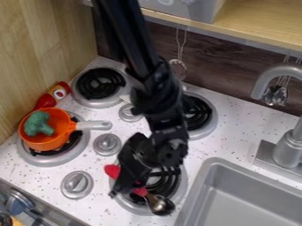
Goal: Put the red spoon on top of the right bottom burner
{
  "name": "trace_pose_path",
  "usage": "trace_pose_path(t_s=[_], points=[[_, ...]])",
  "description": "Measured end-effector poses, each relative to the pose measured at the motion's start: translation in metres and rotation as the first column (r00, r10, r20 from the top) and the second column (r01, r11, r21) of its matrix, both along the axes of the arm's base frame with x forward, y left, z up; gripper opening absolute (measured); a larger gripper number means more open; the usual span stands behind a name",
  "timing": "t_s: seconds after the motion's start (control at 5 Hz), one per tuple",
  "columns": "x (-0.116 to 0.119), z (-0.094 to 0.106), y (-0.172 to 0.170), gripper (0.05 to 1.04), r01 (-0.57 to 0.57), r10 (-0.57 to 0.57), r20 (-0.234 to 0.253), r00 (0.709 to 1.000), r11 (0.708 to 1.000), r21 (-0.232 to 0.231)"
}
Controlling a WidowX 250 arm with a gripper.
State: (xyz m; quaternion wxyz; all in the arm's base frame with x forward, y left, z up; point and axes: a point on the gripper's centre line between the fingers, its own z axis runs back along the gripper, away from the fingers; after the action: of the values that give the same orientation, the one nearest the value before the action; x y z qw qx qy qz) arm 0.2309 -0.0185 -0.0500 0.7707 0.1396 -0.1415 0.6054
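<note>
Over the left part of the bottom right burner [179,181], the black gripper [125,184] hangs down across the middle of the red spoon [140,191]. Red parts of the spoon's handle show on both sides of the gripper, and its metal bowl points toward the lower right, by the burner's front rim. The gripper hides the middle of the handle, so whether it holds the spoon is unclear. Whether the spoon touches the burner cannot be told either.
An orange pan [49,139] with green broccoli [39,123] sits on the bottom left burner, its grey handle pointing right. Behind it lies a red bottle [47,99]. Stove knobs [107,144] stand between the burners. The sink [219,176] and faucet [288,149] are at right.
</note>
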Motion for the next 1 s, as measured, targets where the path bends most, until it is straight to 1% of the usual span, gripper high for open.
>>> trace_pose_path(t_s=[0.2, 0.4, 0.6, 0.8, 1.0], points=[[0.008, 0.0, 0.014, 0.387, 0.043, -0.043, 0.006, 0.999, 0.999, -0.003], [0.02, -0.002, 0.024, 0.387, 0.043, -0.041, 0.063, 0.997, 0.999, -0.022], [0.021, -0.012, 0.022, 0.387, 0.009, -0.006, 0.056, 0.998, 0.999, -0.053], [0.025, -0.017, 0.019, 0.455, 0.006, -0.004, 0.088, 0.996, 0.999, -0.031], [0.027, -0.017, 0.019, 0.749, -0.01, 0.011, 0.071, 0.997, 1.0, -0.011]])
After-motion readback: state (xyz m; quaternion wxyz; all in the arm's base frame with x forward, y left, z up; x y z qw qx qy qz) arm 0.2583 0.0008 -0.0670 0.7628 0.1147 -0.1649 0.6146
